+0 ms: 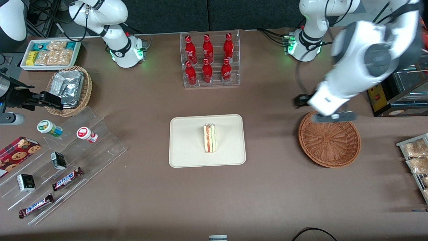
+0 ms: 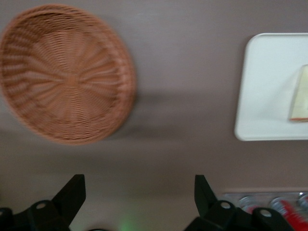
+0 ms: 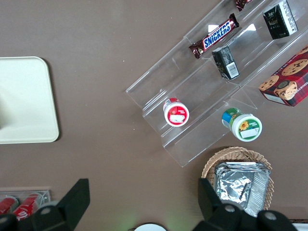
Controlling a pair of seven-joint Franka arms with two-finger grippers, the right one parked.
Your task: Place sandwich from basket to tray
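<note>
The sandwich (image 1: 210, 138) lies on its side in the middle of the cream tray (image 1: 187, 147), its red and green filling edge showing. The reddish-brown wicker basket (image 1: 329, 140) stands toward the working arm's end of the table with nothing in it. My gripper (image 1: 300, 100) hangs raised above the table, just off the basket's rim that is farther from the front camera. It is open and holds nothing (image 2: 139, 192). The wrist view shows the basket (image 2: 65, 72), the tray (image 2: 264, 86) and part of the sandwich (image 2: 299, 96).
A clear rack of red bottles (image 1: 210, 60) stands farther from the camera than the tray. Toward the parked arm's end are a tan basket of foil packets (image 1: 68, 88), a white snack bin (image 1: 50, 53) and an acrylic stand (image 1: 67, 160). Snack packets (image 1: 414, 160) lie beside the basket.
</note>
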